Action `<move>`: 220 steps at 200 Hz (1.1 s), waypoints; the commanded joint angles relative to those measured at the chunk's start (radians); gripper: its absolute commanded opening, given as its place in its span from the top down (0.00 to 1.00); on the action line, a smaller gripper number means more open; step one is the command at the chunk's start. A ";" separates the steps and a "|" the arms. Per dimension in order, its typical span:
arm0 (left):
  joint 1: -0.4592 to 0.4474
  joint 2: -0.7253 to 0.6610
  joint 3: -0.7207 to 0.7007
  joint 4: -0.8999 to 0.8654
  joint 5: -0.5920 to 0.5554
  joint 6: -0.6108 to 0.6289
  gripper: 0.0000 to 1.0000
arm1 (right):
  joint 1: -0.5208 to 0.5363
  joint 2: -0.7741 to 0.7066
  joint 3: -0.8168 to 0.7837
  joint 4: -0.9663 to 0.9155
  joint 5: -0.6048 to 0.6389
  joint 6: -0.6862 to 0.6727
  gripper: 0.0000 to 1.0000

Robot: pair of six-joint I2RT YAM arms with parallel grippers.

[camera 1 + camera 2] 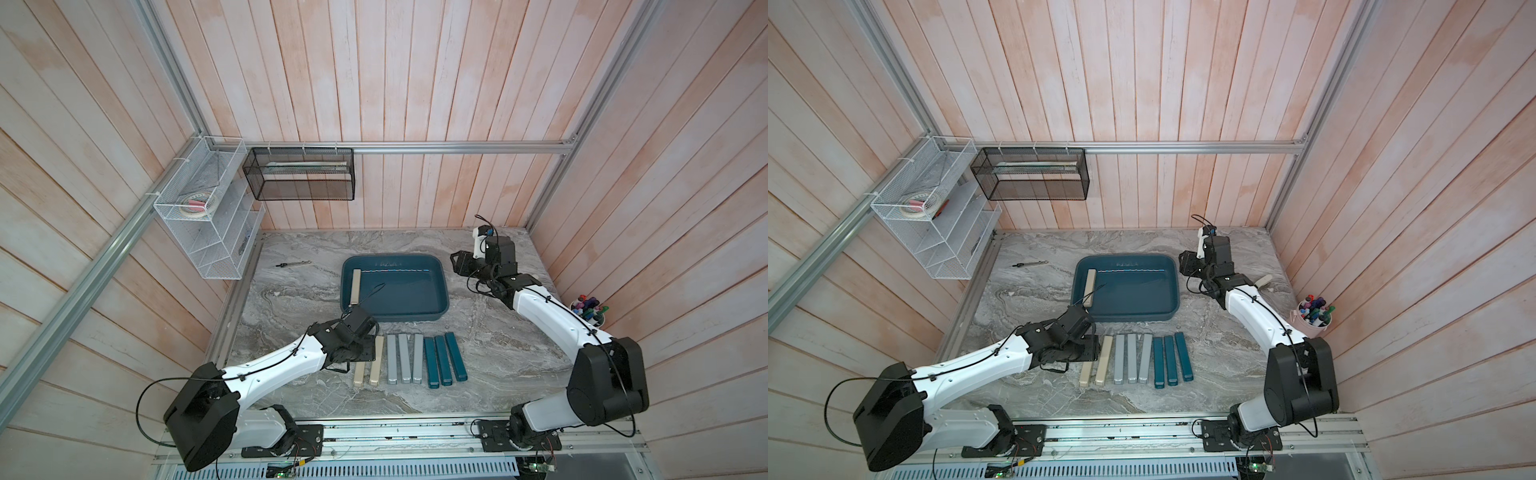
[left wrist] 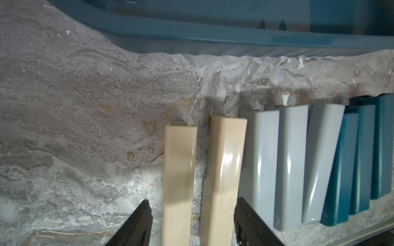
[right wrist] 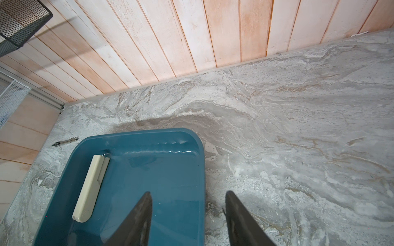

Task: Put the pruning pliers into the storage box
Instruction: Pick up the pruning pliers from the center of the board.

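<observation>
Marbled grey surface (image 2: 74,117) seen beneath left gripper (image 2: 193,200). Black fingers (image 2: 138,225) held apart. Two beige bars (image 2: 179,181) laid side by side between fingers, narrow gap left between them. Clear gap seen between one finger and nearest beige bar; contact of other finger with bars not determinable. Three grey bars (image 2: 260,159) ranged just beside beige pair, three teal bars (image 2: 345,170) after them. Grey bar next to teal ones tilted. Storage box (image 2: 191,29) rim seen beyond bar ends, apart from them.
</observation>
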 commanded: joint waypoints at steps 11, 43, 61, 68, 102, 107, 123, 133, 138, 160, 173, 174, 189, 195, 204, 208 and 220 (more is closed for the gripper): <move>-0.006 -0.011 -0.042 0.035 -0.001 -0.039 0.36 | 0.005 0.008 0.001 -0.003 -0.001 0.006 0.44; -0.006 0.012 -0.053 0.039 -0.001 -0.038 0.38 | 0.004 0.019 -0.003 0.001 -0.007 0.010 0.44; -0.006 0.026 -0.062 0.049 0.000 -0.037 0.38 | 0.005 0.025 -0.007 0.005 -0.007 0.012 0.44; -0.005 0.031 -0.064 0.057 0.001 -0.036 0.39 | 0.005 0.029 -0.008 0.006 -0.008 0.013 0.44; -0.006 0.075 -0.059 0.059 -0.005 -0.035 0.41 | 0.005 0.039 -0.009 0.006 -0.011 0.011 0.44; -0.006 0.078 -0.059 0.058 -0.008 -0.036 0.42 | 0.004 0.039 -0.009 0.005 -0.010 0.012 0.44; -0.005 0.085 -0.062 0.058 -0.019 -0.039 0.43 | 0.005 0.040 -0.012 0.008 -0.009 0.011 0.44; -0.003 0.090 -0.061 0.054 -0.026 -0.040 0.45 | 0.005 0.043 -0.014 0.009 -0.009 0.010 0.44; -0.003 0.093 -0.061 0.052 -0.029 -0.042 0.45 | 0.005 0.044 -0.013 0.008 -0.009 0.011 0.44; 0.005 0.109 -0.064 0.057 -0.033 -0.035 0.48 | 0.005 0.051 -0.013 0.010 -0.015 0.012 0.44; 0.007 0.125 -0.061 0.062 -0.033 -0.023 0.48 | 0.005 0.052 -0.015 0.014 -0.019 0.013 0.44; 0.007 0.127 -0.061 0.062 -0.033 -0.023 0.48 | 0.005 0.052 -0.015 0.015 -0.019 0.013 0.44; 0.012 0.148 -0.055 0.065 -0.033 -0.001 0.49 | 0.005 0.055 -0.015 0.017 -0.024 0.016 0.45; 0.014 0.157 -0.053 0.066 -0.033 0.004 0.49 | 0.005 0.057 -0.015 0.016 -0.024 0.016 0.45; 0.018 0.168 -0.051 0.072 -0.030 0.012 0.50 | 0.004 0.056 -0.017 0.014 -0.024 0.016 0.45; 0.020 0.172 -0.050 0.075 -0.027 0.016 0.50 | 0.005 0.054 -0.018 0.015 -0.022 0.015 0.45; 0.022 0.184 -0.045 0.077 -0.025 0.022 0.52 | 0.005 0.052 -0.020 0.015 -0.020 0.016 0.44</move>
